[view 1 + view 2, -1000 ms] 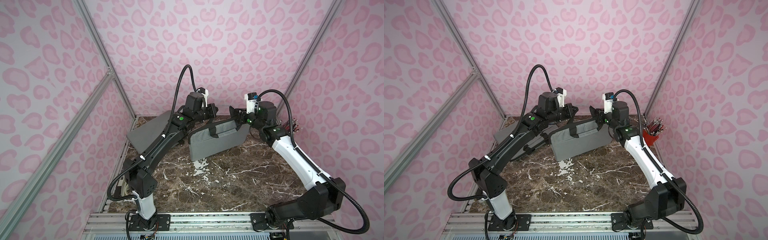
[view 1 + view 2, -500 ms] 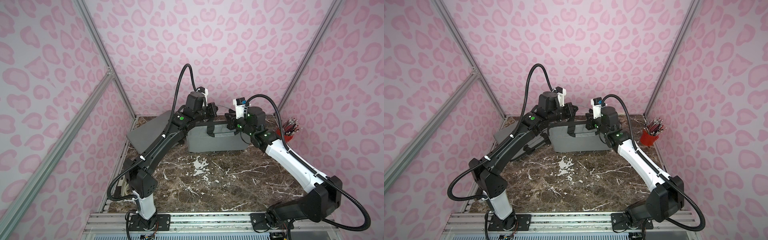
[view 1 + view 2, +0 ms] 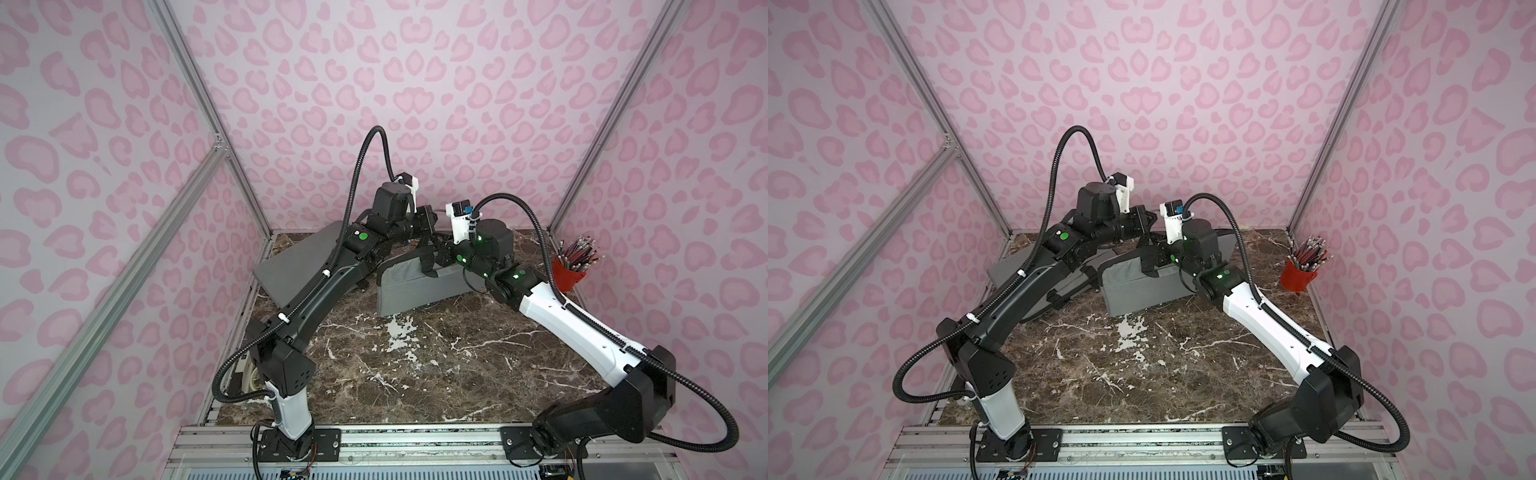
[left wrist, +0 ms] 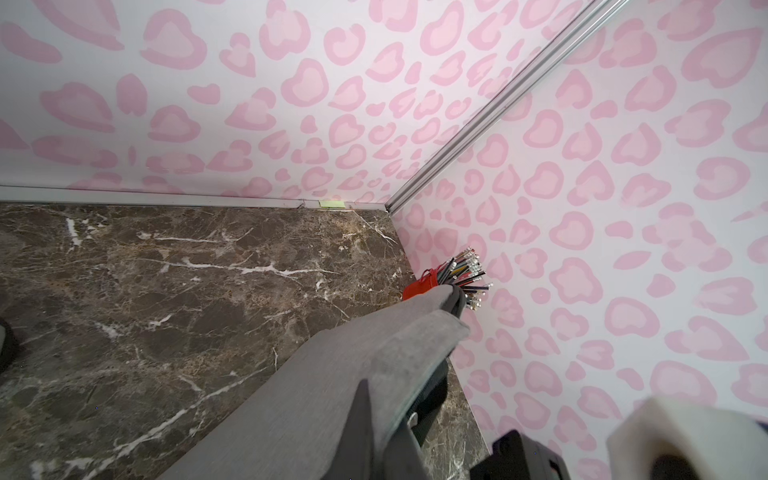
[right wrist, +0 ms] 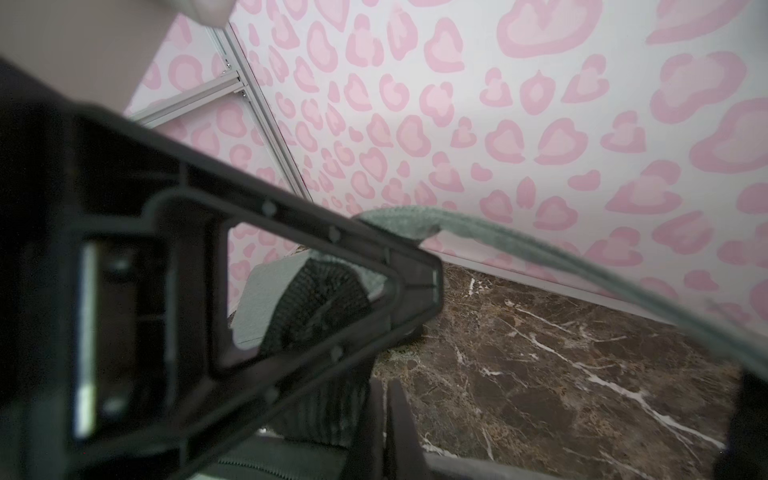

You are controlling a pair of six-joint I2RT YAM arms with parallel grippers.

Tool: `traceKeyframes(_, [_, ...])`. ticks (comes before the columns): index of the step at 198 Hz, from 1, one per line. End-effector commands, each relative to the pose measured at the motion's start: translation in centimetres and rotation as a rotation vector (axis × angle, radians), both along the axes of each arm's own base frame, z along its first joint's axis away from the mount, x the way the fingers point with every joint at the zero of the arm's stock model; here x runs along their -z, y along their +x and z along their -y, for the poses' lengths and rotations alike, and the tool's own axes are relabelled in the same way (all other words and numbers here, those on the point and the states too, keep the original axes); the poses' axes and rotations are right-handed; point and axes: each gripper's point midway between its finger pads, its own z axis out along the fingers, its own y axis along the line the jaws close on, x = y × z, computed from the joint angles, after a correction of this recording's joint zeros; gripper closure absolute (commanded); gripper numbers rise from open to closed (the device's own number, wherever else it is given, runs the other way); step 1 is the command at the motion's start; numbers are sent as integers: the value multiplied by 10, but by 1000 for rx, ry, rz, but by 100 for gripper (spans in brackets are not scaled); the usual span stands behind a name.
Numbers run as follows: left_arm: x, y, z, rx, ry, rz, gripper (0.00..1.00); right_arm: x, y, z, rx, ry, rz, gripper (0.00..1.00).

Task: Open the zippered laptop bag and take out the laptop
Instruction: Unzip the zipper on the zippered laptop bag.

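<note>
Pink walls [image 3: 415, 83] with a leopard print close in the left, far and right sides. They stand around a dark marble table [image 3: 415, 374] with white veins.

The black left arm [image 3: 324, 286] reaches from the near left towards the far centre. The right arm [image 3: 569, 328], with a white forearm, reaches there from the near right. Their wrists almost meet.

A flat grey slab [image 3: 291, 262] lies at the far left, partly under the left arm. I cannot tell whether it is the laptop.

The grey laptop bag [image 3: 415, 286] is at the far centre of the table, between the slab and the right wall. It hangs from the left gripper with its long lower edge down and one broad face turned to the near side. Its top edge is raised to where the two wrists meet, and its left end is in plain view beside the left arm.

A red cup [image 3: 569, 274] full of pencils stands at the far right by the wall, well apart from the bag.

In the left wrist view the left gripper [image 4: 380, 415] pinches the grey fabric of the bag's top edge, with a dark finger [image 4: 360, 419] on one side of the cloth.

In the right wrist view the right gripper [image 5: 386, 386] has its two fingers pressed together with only a thin slit between them. It sits low beside the bag's opening, but I cannot tell whether anything is caught in them.

A black webbing handle [image 3: 428, 266] hangs down the bag's near face, just below the two grippers.
</note>
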Motion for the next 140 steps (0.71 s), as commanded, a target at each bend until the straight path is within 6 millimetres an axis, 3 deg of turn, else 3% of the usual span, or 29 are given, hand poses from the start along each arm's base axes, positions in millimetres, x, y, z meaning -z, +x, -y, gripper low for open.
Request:
traceKeyframes(1, [-46, 4, 0, -6, -82, 134, 100, -9, -10, -6, -26, 45, 11, 100])
traceKeyframes(31, [-47, 4, 3, 4, -87, 131, 100, -8, -19, -4, -16, 38, 11, 100])
traceKeyframes(75, [-48, 2, -6, -20, -47, 149, 100, 2, -13, 13, 59, -5, -13, 100])
traceKeyframes(140, [-40, -16, -7, 86, 64, 175, 99, -3, 9, 77, 192, -9, -40, 100])
